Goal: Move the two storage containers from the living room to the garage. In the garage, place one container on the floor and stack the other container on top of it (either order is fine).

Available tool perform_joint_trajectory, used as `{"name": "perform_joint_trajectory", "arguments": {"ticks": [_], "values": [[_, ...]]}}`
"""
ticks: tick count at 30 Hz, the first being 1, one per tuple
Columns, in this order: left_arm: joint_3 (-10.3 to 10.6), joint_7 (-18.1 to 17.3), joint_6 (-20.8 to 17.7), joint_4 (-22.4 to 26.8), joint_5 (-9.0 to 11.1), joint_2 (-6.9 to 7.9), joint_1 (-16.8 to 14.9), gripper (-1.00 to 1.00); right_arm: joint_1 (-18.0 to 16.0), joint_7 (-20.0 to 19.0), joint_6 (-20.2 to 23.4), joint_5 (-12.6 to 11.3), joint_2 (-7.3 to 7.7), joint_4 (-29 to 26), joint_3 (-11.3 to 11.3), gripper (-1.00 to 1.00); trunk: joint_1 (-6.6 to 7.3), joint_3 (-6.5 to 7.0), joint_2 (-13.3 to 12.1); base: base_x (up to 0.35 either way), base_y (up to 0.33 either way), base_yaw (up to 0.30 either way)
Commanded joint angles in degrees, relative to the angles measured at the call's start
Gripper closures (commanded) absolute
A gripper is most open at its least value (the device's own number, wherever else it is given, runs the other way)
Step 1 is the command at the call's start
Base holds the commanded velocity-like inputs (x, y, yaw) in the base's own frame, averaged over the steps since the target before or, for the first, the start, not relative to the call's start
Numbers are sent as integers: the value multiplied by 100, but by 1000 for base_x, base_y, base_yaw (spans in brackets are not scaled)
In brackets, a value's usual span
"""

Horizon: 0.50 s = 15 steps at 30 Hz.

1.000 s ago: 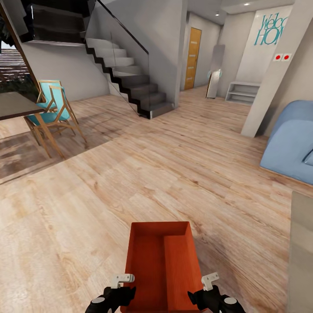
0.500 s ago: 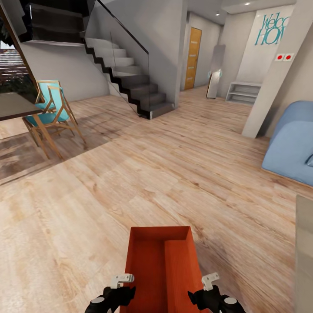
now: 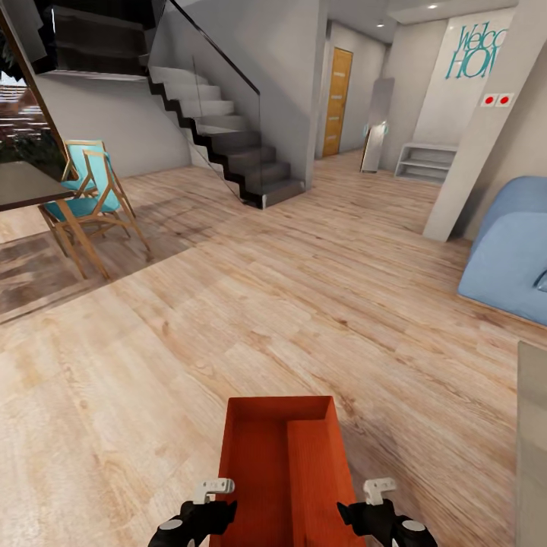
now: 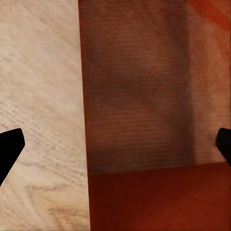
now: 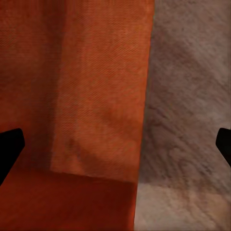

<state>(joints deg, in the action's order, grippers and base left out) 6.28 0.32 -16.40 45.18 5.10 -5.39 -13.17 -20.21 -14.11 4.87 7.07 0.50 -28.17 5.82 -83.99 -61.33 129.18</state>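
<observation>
I am hovering over an orange-red storage container sitting low between my arms above the light wood plank floor; my left gripper and right gripper are both spread wide, each straddling a container wall, gripping nothing

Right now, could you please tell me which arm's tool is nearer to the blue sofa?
Right. The right tool sits at the orange bin's right wall, the side toward the sofa; the left tool is at the bin's left wall, farther away.
</observation>
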Motion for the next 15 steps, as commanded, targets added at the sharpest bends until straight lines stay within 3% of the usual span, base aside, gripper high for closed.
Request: {"name": "perform_joint_trajectory", "arguments": {"ticks": [1,15], "values": [[4,3,-33,9,53,2,-1,-100,-1,-48,30,59,-6,-13,52,-100,1,-5,2,0,0,0],[5,3,-34,9,45,3,-1,-100,-1,-39,31,58,-6,-4,60,-100,1,-5,2,0,0,0]]}}
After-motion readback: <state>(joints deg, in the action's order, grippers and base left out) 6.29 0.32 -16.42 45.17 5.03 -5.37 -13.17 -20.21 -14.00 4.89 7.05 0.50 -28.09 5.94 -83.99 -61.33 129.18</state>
